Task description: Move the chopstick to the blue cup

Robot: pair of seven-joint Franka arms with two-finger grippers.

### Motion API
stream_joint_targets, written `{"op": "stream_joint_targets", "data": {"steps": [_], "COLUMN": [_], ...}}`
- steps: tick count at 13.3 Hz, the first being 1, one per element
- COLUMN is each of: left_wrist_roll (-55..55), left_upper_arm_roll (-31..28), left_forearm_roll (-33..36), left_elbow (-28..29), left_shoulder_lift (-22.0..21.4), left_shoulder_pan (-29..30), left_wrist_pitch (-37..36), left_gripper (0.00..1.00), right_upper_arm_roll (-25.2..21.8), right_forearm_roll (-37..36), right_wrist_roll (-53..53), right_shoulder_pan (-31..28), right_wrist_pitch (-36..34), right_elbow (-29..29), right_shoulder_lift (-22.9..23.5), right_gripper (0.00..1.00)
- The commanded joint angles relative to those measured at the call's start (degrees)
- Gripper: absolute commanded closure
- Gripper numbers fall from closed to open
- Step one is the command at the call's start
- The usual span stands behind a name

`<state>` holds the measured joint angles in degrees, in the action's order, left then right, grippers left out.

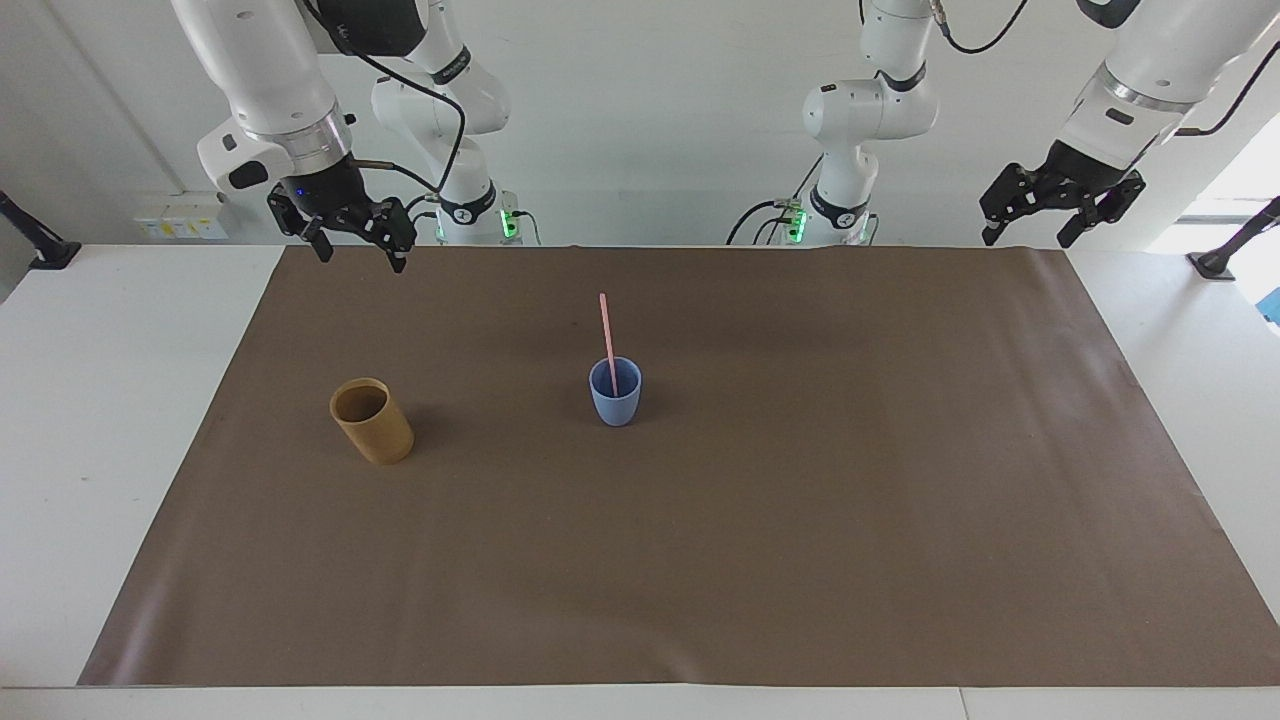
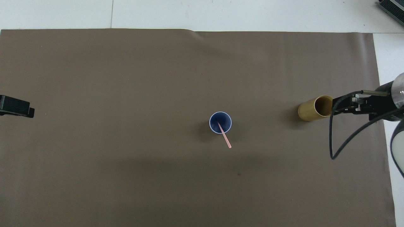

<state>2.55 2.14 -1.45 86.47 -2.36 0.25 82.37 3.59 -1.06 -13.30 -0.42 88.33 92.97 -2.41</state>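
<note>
The pale-pink chopstick (image 1: pixel 605 330) stands in the light-blue cup (image 1: pixel 615 398) in the middle of the mat, leaning toward the robots. In the overhead view the chopstick (image 2: pixel 225 137) sticks out over the rim of the blue cup (image 2: pixel 212 123). My right gripper (image 1: pixel 360 257) is open and empty, up in the air over the mat's edge at the right arm's end. In the overhead view the right gripper (image 2: pixel 337 106) hangs beside the tan cup. My left gripper (image 1: pixel 1028 236) is open and empty, raised at the left arm's end, where that arm waits; the overhead view (image 2: pixel 22 108) shows only its tip.
A tan-brown cylindrical cup (image 1: pixel 372 425) stands upright on the brown mat (image 1: pixel 800 550) toward the right arm's end; it also shows in the overhead view (image 2: pixel 307 110). White table borders the mat.
</note>
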Motion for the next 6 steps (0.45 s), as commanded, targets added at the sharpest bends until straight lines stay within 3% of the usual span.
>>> {"op": "stream_joint_targets", "data": {"steps": [1, 6], "left_wrist_roll": [0.6, 0.6], "left_upper_arm_roll": [0.1, 0.1], "left_forearm_roll": [-0.7, -0.7], "left_elbow": [0.5, 0.5], "left_shoulder_lift": [-0.9, -0.9], "left_shoulder_pan": [0.6, 0.6], "left_wrist_pitch": [-0.5, -0.5], "left_gripper": [0.0, 0.0], "right_upper_arm_roll": [0.1, 0.1], "right_forearm_roll": [1.4, 1.4], "right_wrist_roll": [1.3, 1.5], "right_shoulder_pan": [-0.9, -1.1], "right_wrist_pitch": [1.2, 1.2], "right_elbow": [1.2, 1.2], "right_shoulder_lift": [-1.0, -0.9], "right_gripper": [0.0, 0.0]}}
